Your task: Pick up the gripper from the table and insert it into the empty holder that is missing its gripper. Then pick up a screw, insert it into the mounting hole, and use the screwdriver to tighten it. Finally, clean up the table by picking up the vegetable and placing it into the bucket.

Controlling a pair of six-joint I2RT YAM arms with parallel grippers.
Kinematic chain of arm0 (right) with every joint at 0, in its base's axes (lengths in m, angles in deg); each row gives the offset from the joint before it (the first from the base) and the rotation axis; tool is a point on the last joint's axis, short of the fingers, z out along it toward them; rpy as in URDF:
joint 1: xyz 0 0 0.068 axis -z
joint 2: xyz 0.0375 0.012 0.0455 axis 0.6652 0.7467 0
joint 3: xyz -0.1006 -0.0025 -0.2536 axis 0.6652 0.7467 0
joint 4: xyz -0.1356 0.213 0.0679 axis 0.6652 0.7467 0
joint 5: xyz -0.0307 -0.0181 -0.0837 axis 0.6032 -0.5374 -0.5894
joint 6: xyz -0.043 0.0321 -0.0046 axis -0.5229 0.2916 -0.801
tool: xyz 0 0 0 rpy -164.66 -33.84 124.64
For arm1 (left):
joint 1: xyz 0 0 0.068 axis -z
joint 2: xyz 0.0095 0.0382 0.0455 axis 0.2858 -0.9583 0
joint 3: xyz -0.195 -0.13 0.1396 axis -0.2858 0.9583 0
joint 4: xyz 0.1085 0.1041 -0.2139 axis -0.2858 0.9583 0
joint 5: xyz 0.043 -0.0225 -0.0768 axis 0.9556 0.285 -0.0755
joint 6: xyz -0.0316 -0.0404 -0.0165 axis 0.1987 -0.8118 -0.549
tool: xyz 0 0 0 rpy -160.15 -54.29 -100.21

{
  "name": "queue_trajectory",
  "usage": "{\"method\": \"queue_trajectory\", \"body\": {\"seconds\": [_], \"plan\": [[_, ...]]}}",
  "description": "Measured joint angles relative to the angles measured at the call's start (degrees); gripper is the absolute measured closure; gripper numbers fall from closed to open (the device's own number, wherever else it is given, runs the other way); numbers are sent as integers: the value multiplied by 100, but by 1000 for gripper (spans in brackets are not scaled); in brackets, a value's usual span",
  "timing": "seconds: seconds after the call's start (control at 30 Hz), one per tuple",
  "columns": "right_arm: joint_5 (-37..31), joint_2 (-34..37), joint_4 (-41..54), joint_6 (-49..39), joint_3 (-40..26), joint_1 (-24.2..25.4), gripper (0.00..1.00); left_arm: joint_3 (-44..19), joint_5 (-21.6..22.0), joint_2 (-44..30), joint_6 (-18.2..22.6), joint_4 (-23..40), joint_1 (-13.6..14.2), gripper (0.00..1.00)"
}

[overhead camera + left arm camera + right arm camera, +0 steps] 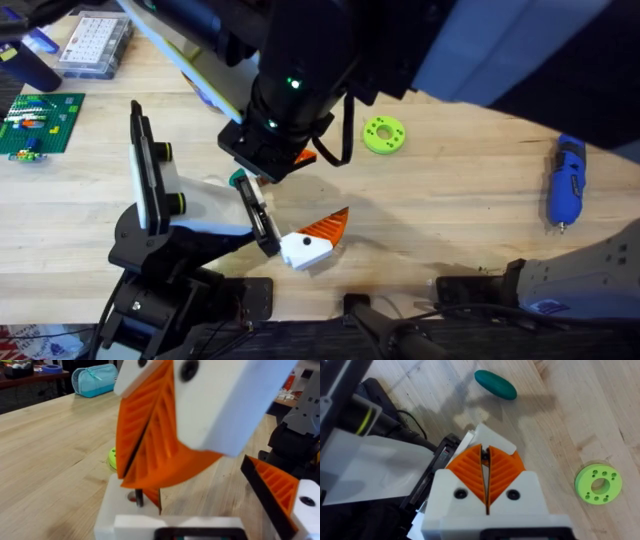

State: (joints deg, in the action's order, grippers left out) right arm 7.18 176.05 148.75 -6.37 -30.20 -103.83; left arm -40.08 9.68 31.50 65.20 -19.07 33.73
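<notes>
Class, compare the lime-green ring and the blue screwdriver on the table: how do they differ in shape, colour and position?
The lime-green ring is flat and round with holes; the blue screwdriver is long and pen-shaped. The ring lies near the table's middle, the screwdriver towards its right edge. Both rest on the wooden table.

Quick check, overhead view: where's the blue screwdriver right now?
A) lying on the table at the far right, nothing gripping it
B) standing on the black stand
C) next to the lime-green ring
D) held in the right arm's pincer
A. The blue screwdriver lies flat on the table near its right edge with no pincer on it, well apart from the lime-green ring.
</notes>
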Motion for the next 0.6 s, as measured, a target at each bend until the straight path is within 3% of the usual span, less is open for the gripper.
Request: {"method": "queue_trajectory", "body": {"seconds": [0.6], "plan": [[-7,-288,12,-125,-4,75,993,0,-1,1,-18,12,0,13]]}}
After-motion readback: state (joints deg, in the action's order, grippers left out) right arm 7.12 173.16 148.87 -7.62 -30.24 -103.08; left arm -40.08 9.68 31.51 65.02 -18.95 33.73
